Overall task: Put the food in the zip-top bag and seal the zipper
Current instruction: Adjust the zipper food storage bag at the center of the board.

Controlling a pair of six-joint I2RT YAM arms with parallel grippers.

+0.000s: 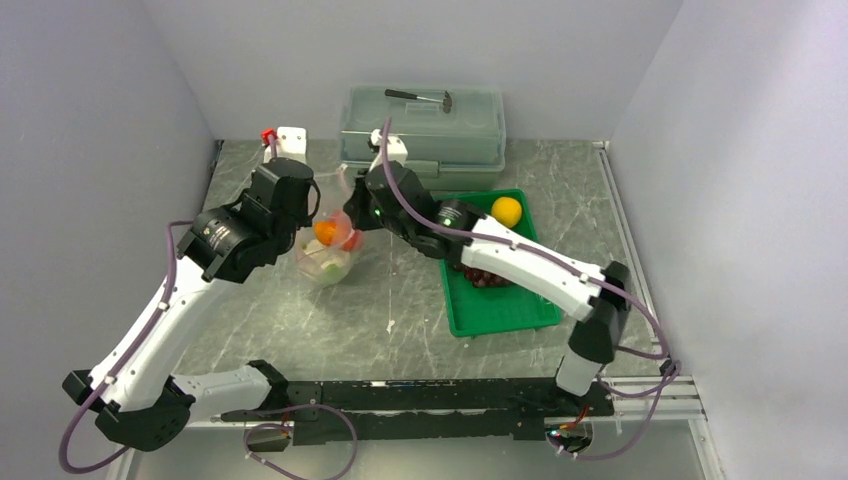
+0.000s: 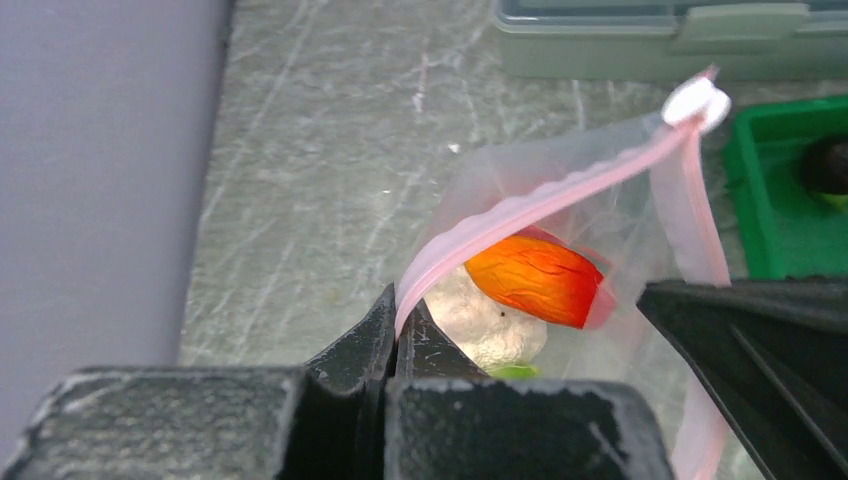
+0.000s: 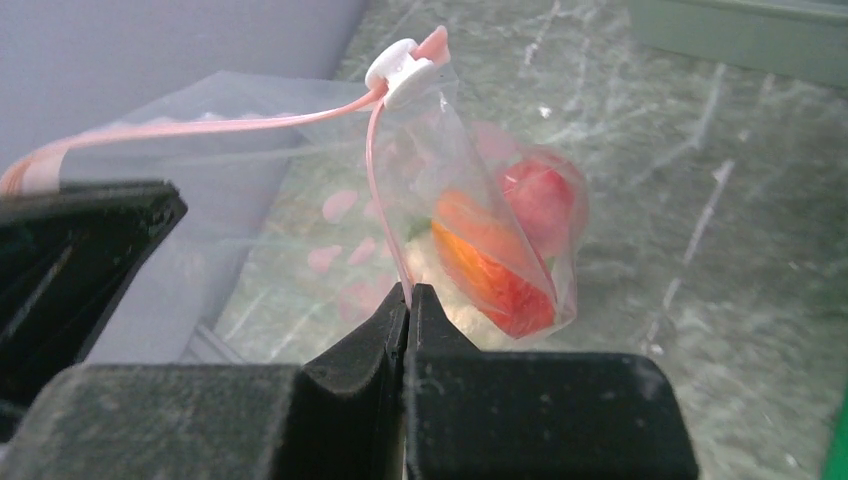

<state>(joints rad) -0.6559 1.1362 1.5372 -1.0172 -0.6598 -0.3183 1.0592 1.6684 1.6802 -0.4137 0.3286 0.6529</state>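
Zip-top bag (image 1: 330, 262): thin clear plastic film, glossy, creased. Zipper strip (image 2: 540, 205): pink plastic, ribbed. Slider (image 2: 697, 102): white plastic, smooth. Orange food piece (image 2: 535, 280): glossy, streaked skin. Left gripper (image 2: 395, 312) fingers (image 2: 345, 350): black plastic, matt, grainy. Table (image 1: 400, 310): grey marbled stone look, dull sheen. Tray (image 1: 500, 312), 3 o'clock of bag: green plastic, smooth. Box (image 1: 425, 130), 12 o'clock: translucent grey plastic.

The bag (image 1: 328, 255) sits left of the tray (image 1: 497, 310), before the box (image 1: 420, 125).
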